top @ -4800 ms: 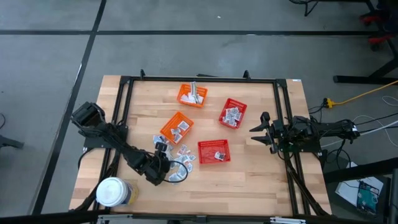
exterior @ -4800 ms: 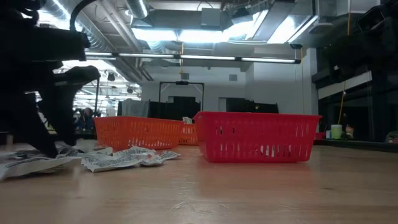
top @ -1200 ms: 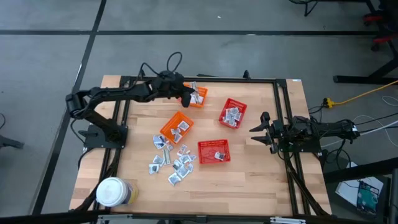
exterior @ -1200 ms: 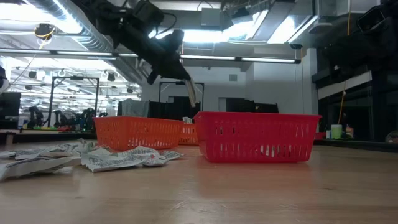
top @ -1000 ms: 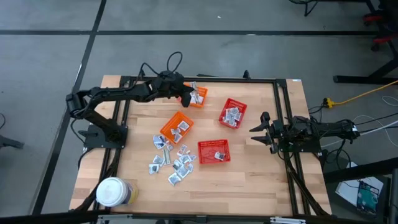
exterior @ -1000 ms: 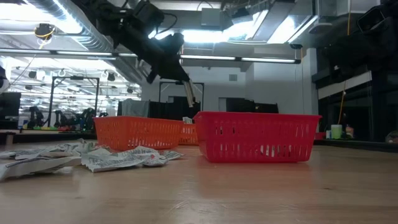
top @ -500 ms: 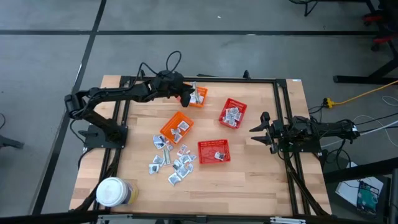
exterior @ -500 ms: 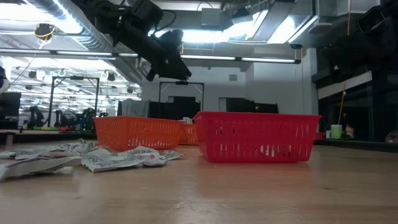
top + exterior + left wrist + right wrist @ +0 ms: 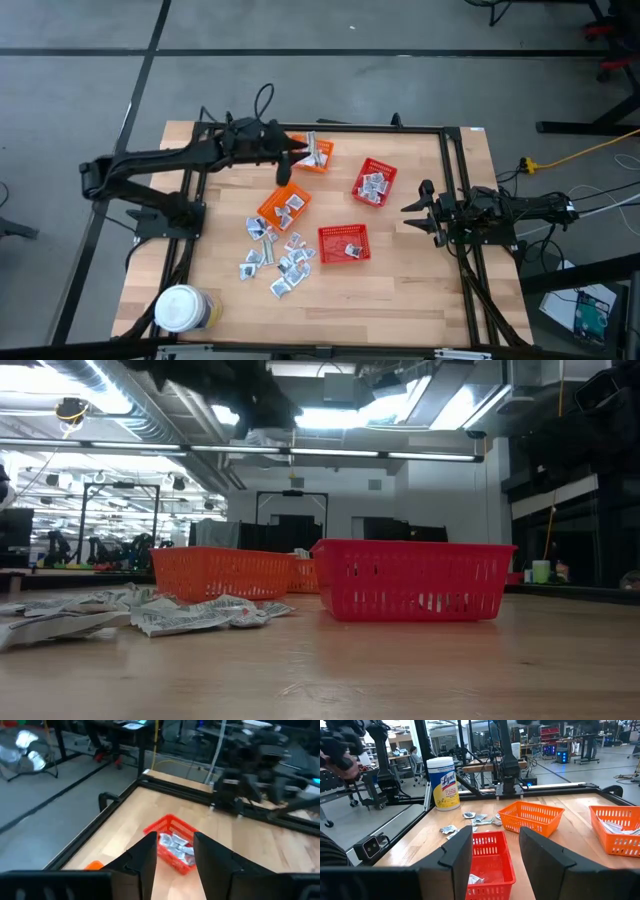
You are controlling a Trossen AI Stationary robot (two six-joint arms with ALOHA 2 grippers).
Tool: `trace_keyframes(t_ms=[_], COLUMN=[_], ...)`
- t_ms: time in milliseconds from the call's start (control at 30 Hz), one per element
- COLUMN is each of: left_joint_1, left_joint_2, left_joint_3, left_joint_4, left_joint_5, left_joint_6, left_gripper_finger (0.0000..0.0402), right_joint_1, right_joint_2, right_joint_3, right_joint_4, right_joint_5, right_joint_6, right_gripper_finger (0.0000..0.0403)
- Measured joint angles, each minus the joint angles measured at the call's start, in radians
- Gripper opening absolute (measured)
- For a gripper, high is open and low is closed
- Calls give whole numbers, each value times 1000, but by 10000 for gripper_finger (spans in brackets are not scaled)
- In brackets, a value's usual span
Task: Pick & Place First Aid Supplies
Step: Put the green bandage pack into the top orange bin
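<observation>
Step in hand, as I read it: between picks. Left gripper [image 9: 283, 172] hangs above the table w/ fingers apart and nothing in them (left wrist view shows only a gap between the two dark fingers [image 9: 144, 862]). It sits over the strip between the far orange basket [image 9: 311, 153] and the mid orange basket [image 9: 285, 203], closer to the far one.

Loose supplies, i.e. the pile of sachets [image 9: 276, 258], lie on bare table [image 9: 400, 300] nearer the front edge, left of the near red basket [image 9: 343, 243] and well apart from the left gripper. Low view shows them flat and crumpled at left [image 9: 190, 615]. More packets already sit in all four baskets, incl. the far red basket [image 9: 374, 182].

Next move, judged: swing the left arm back toward the near side, come down over one sachet at the pile's edge, pinch it. Flat foil packets lying overlapped, so prob. needs a low, shallow approach to catch just one.

Right gripper [image 9: 413, 208] waits at the table's right edge, fingers apart, empty; its wrist view looks across the near red basket [image 9: 490, 862] toward the jar [image 9: 442, 782].
</observation>
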Motion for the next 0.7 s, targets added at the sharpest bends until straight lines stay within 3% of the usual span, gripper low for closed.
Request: trace_keyframes(t_ms=[400, 700], left_joint_1=[-293, -522], left_joint_2=[-147, -137], left_joint_3=[0, 0], left_joint_4=[-250, -533], left_joint_5=[-30, -71], left_joint_6=[-4, -106], left_gripper_finger=[103, 101], right_joint_1=[0, 0], right_joint_2=[0, 0], right_joint_3=[0, 0], right_joint_4=[0, 0], right_joint_5=[0, 0], right_joint_6=[0, 0], right_gripper_finger=[163, 163])
